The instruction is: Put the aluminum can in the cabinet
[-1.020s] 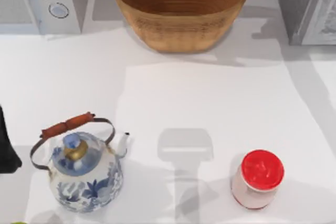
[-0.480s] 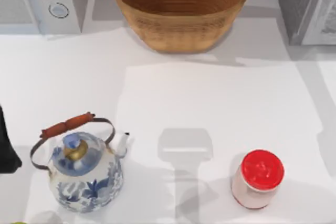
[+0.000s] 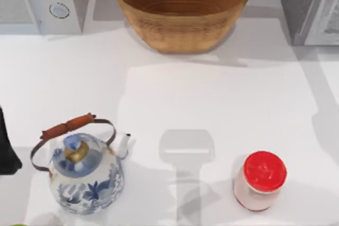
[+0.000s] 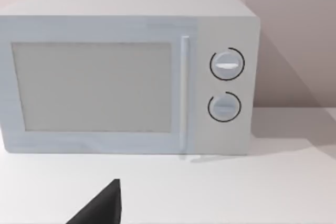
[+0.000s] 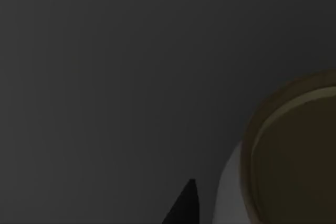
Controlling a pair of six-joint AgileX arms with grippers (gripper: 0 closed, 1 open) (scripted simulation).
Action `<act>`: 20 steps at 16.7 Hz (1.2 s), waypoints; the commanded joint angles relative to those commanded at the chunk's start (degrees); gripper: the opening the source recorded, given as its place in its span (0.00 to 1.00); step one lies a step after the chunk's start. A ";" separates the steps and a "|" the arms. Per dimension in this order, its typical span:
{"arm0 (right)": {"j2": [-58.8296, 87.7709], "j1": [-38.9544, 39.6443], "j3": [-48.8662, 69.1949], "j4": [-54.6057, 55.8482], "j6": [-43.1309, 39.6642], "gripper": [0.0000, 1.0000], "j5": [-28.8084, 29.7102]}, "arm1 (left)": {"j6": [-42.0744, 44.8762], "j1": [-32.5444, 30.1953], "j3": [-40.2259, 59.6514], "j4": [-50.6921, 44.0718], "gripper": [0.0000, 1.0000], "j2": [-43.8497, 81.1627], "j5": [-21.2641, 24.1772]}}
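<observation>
Red-lidded jar (image 3: 259,180) stood lower right; blue-white kettle (image 3: 85,170) lower left, wicker basket (image 3: 182,8) top centre. Left arm (image 3: 7,146) parked at left edge. Right wrist view dark; grip state of both undeterminable.

kitchen counter | microwave (image 4: 128,74) | kettle (image 3: 85,175) | wicker basket (image 3: 183,9)

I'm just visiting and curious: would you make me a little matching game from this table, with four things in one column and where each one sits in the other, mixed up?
Things:
1. blue-and-white porcelain kettle
2. woven brown wicker basket
3. red-lidded jar
4. white microwave with two round dials

Places, by the top view:
A. back middle of the table
B. front right
C. back left corner
D. front left

Pairs: 1-D, 2-A, 3-B, 4-C
</observation>
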 joint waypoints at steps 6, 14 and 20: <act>0.00 0.00 0.00 0.00 0.00 0.15 0.00 | 0.00 0.00 0.00 0.00 1.00 0.00 0.00; 0.00 0.00 0.00 0.00 0.00 0.75 0.00 | 0.00 0.00 0.00 0.00 1.00 0.00 0.00; 0.00 0.00 0.00 0.00 0.00 1.00 0.00 | 0.00 0.00 0.00 0.00 1.00 0.00 0.00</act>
